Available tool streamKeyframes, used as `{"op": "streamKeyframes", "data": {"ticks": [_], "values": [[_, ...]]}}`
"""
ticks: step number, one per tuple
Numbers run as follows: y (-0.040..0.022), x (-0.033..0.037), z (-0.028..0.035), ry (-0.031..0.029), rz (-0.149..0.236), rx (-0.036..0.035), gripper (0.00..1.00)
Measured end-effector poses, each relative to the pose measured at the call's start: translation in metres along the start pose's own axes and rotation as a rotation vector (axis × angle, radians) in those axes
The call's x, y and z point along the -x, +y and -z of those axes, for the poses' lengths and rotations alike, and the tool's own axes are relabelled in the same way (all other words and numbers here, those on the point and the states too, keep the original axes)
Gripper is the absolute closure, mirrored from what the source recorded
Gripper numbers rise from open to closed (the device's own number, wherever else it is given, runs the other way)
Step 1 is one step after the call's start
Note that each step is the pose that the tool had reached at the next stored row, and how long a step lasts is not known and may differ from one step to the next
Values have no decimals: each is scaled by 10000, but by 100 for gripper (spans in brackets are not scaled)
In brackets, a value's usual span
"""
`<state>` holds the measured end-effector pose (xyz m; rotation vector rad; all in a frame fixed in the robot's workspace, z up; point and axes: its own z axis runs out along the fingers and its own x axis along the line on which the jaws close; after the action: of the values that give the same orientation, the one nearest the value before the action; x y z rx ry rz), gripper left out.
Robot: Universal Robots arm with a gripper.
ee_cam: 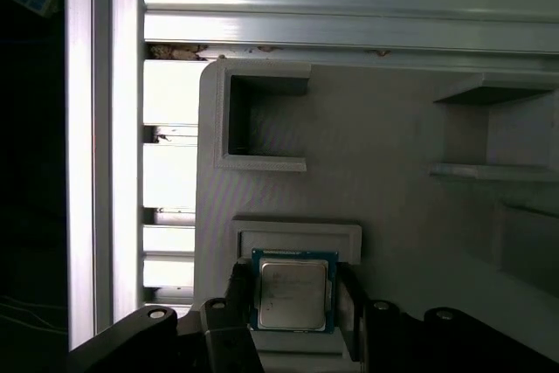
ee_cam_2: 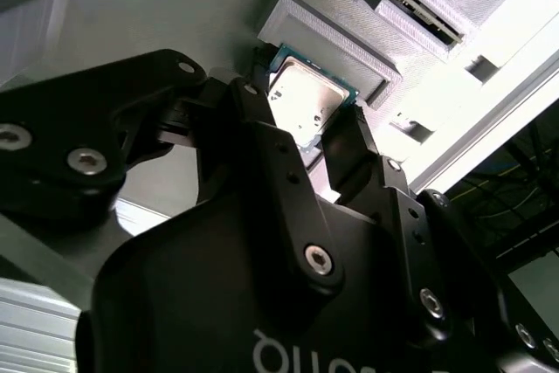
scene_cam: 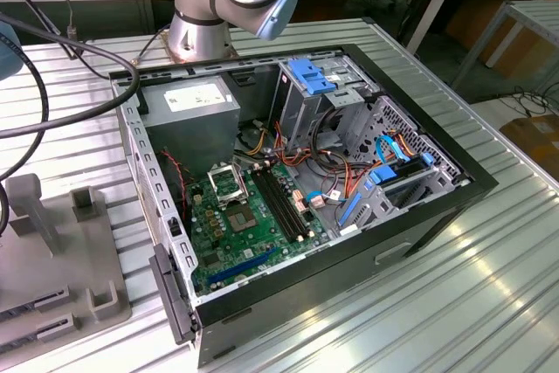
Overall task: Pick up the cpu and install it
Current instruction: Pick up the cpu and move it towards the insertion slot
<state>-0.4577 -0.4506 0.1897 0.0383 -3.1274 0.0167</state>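
Clamping the cpu (ee_cam: 291, 294) by two edges, the fingers (ee_cam: 348, 299) hold it at a grey holder (ee_cam: 297, 235), its print unreadable.

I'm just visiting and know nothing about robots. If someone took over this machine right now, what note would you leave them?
Claw: looks closed on the chip, gripping two opposite edges.
Chip: sitting at its grey holder, not visibly lifted.
Done: the claw has reached the chip and taken hold.
Left: the chip is not yet in the socket on the green board inside the open computer case.
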Motion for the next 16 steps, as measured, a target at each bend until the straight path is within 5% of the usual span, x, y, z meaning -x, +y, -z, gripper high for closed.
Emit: {"op": "streamKeyframes", "data": {"ticks": [11, 14, 16], "values": [[0, 0, 1, 0, 0, 0, 53], [0, 0, 1, 0, 0, 0, 39], [0, 0, 2, 0, 0, 0, 39]]}}
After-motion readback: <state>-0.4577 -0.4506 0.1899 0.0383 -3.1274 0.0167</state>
